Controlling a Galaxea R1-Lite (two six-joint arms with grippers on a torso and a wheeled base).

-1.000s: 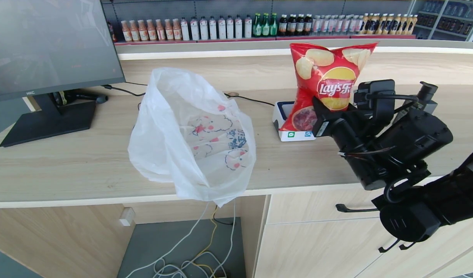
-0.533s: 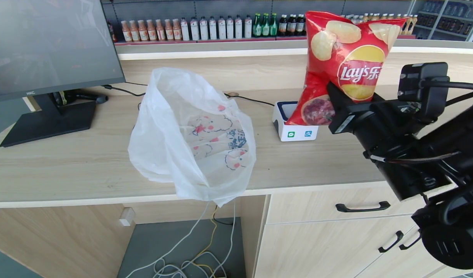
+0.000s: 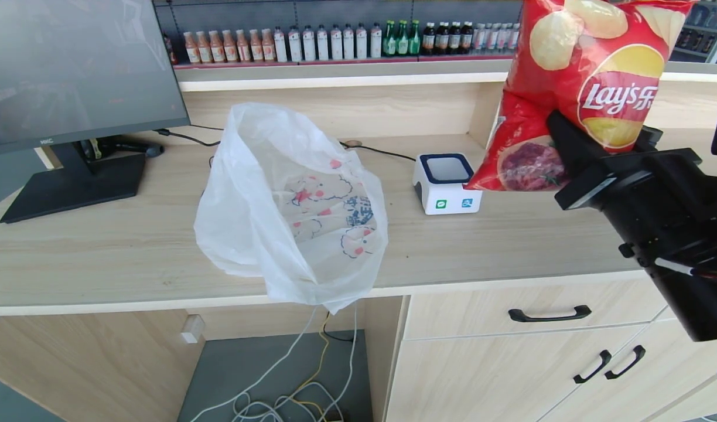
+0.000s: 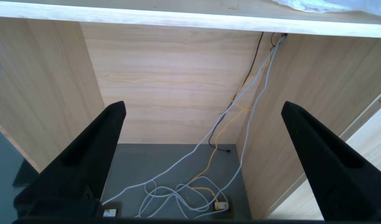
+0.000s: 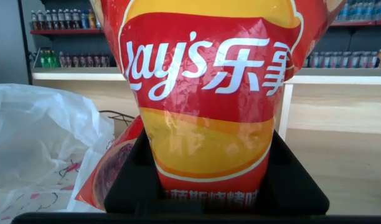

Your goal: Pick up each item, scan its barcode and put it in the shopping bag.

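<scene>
A red bag of crisps [image 3: 581,88] hangs upright in the air at the right, above and to the right of the white barcode scanner [image 3: 446,183]. My right gripper [image 3: 593,146] is shut on its lower part; the bag of crisps [image 5: 209,106] stands between the black fingers [image 5: 131,180] in the right wrist view. The white plastic shopping bag [image 3: 294,199] lies open on the wooden counter [image 3: 101,246], left of the scanner, and the shopping bag [image 5: 41,143] also shows beside the crisps. My left gripper [image 4: 200,162] is open in front of the counter, over cables on the floor.
A black monitor [image 3: 71,76] on its stand is at the counter's far left. Cables [image 3: 376,150] run along the counter's back. Shelves of bottles [image 3: 393,38] line the wall behind. Drawers with black handles [image 3: 549,315] are under the counter at right.
My right gripper has lifted the bag of crisps up and to the right, away from the scanner, which is now uncovered. The shopping bag has not moved.
</scene>
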